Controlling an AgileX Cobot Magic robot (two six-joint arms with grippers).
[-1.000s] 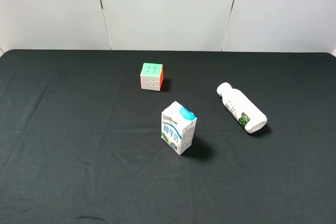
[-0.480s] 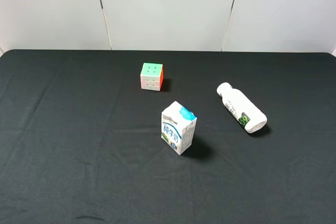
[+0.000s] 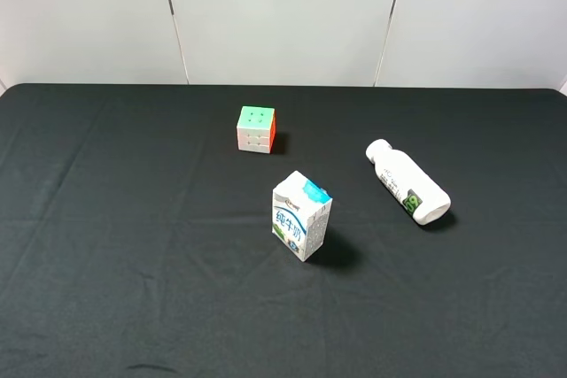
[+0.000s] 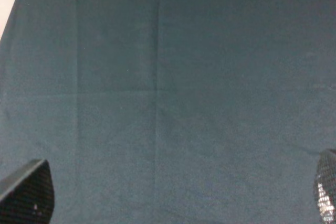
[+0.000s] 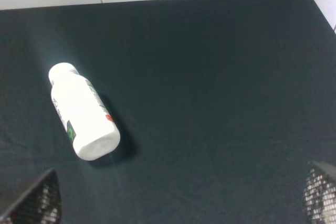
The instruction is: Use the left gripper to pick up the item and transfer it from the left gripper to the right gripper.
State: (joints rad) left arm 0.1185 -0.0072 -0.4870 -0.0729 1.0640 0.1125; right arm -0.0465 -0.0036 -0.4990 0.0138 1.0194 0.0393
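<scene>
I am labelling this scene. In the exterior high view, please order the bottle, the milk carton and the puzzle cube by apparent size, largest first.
1. white bottle and milk carton: look alike, and the carton is nearer the camera, so unsure.
2. puzzle cube: clearly smallest.

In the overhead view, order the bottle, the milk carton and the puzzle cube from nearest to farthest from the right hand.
The right hand is out of the overhead view, probably at the near right.
1. Bottle, lying on the right.
2. Milk carton, upright in the middle.
3. Puzzle cube, farther back, left of centre.
</scene>
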